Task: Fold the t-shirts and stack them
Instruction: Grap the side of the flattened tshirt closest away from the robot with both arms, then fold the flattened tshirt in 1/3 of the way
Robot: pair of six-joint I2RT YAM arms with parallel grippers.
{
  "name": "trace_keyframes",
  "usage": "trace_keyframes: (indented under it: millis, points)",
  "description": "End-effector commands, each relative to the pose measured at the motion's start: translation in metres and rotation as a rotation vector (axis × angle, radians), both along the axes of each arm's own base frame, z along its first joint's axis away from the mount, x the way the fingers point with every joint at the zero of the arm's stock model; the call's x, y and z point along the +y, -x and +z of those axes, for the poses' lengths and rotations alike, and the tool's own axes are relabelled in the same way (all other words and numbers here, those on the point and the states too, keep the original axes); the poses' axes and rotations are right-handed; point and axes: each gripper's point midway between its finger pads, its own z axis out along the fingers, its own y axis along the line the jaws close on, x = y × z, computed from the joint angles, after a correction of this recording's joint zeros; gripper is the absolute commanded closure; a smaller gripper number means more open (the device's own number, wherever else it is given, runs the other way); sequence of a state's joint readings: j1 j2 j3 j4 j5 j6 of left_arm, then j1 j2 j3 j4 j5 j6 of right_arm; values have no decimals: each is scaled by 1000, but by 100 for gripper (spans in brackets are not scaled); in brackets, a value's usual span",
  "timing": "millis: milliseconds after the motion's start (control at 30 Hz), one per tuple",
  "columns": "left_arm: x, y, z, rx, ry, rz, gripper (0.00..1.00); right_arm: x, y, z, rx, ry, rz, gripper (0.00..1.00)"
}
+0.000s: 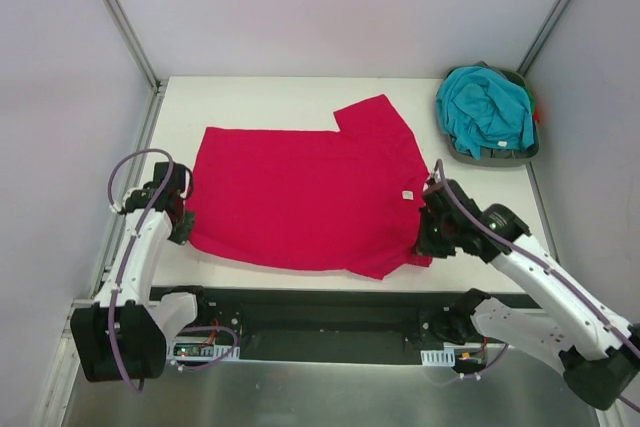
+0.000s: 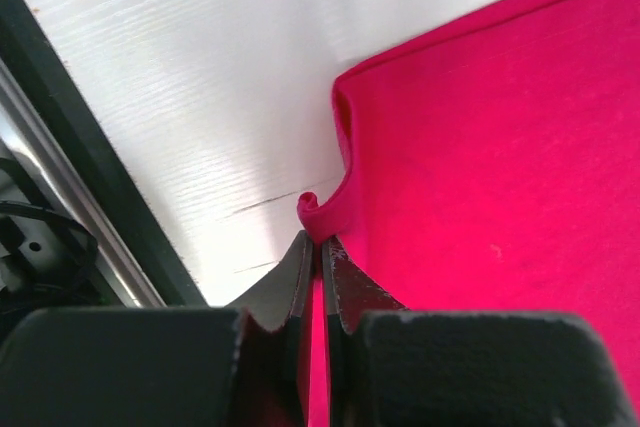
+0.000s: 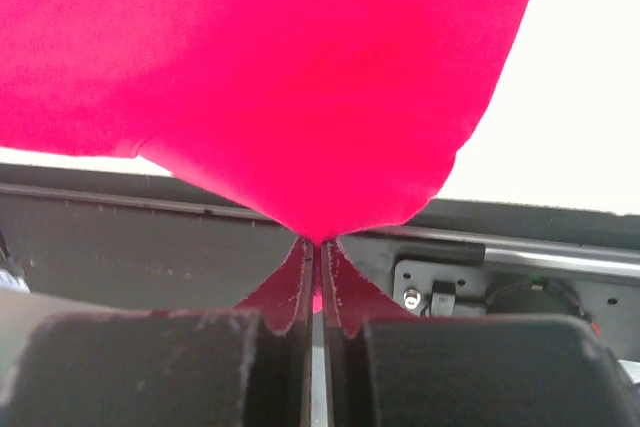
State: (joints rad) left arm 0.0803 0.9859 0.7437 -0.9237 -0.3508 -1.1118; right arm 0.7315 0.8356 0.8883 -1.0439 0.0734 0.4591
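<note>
Red t-shirt (image 1: 300, 197) spread on counter (image 1: 260, 97). Left pincer (image 2: 320, 247) clamped on its left edge, right pincer (image 3: 318, 245) clamped on its right corner. Teal t-shirt (image 1: 487, 107) bunched in tray (image 1: 480, 157) beyond its right side.

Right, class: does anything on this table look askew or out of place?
The teal t-shirt sits crumpled in the tray, spilling over its rim. The red t-shirt lies roughly square to the table edge, its near-left corner curled up.

Tray (image 1: 488, 157) fills far-right corner; table (image 1: 260, 102) beyond t-shirt (image 1: 300, 197) open.
</note>
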Motion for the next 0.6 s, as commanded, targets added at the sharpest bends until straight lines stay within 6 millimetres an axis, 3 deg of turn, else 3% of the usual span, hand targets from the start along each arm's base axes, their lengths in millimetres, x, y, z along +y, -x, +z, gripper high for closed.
trace_keyframes:
  millis: [0, 367, 567]
  points:
    - [7, -31, 15, -48, -13, 40, 100, 2, -47, 14, -76, 23, -4, 99]
    - [12, -85, 18, -34, -17, 44, 100, 2, -120, 25, -160, -2, -36, 99]
    - [12, -108, 12, -3, -10, 1, 100, 10, -149, 23, -148, -60, -38, 99]
